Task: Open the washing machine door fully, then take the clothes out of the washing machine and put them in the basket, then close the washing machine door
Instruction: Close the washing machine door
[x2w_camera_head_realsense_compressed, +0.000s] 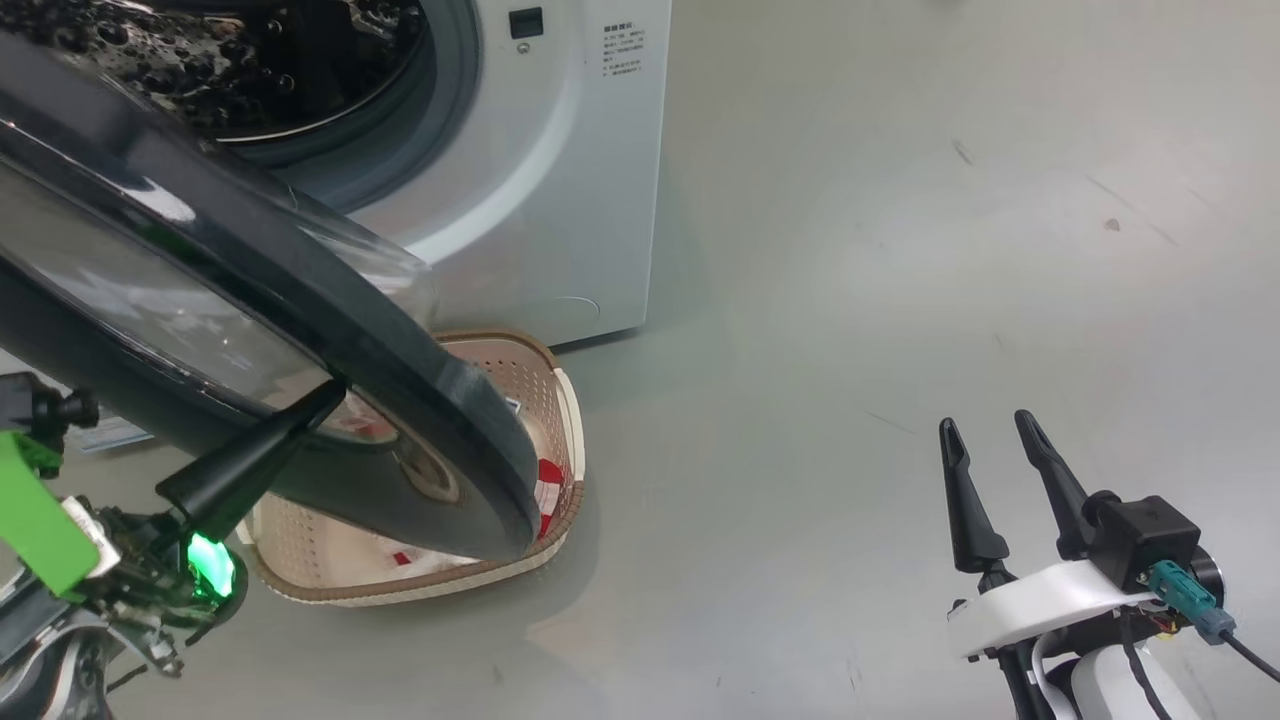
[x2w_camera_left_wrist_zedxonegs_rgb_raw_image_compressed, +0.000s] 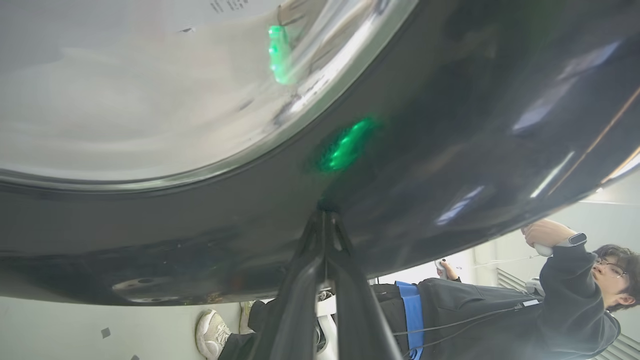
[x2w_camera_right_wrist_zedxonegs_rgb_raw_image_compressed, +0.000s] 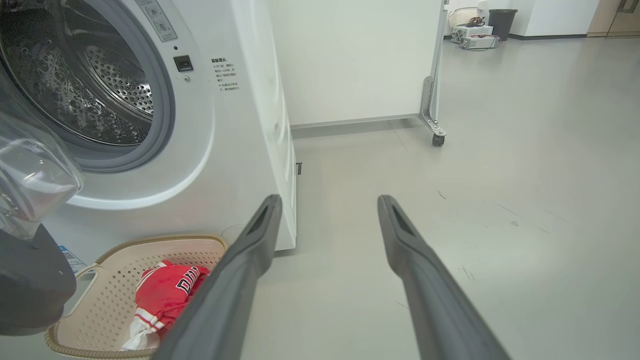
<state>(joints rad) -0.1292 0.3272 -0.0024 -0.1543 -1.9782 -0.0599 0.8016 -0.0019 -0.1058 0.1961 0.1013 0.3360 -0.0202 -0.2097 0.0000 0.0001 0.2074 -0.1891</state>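
Door (x2w_camera_head_realsense_compressed: 340, 320), round, shiny black with glass bowl, hangs open over the cream plastic basket (x2w_camera_head_realsense_compressed: 490, 340) holding red-and-white clothes (x2w_camera_right_wrist_zedxonegs_rgb_raw_image_compressed: 167, 287). Left end effector (x2w_camera_head_realsense_compressed: 325, 395), pinched together, touches its rim; right end effector (x2w_camera_head_realsense_compressed: 987, 428) spread apart. Writing on white washing machine (x2w_camera_head_realsense_compressed: 570, 200) too small to read.

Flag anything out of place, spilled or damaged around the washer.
Nothing stands out. The washing machine door stands open above the basket, the red and white clothes lie inside it, the steel drum looks empty as far as it shows, and the grey floor bears only faint scuffs.
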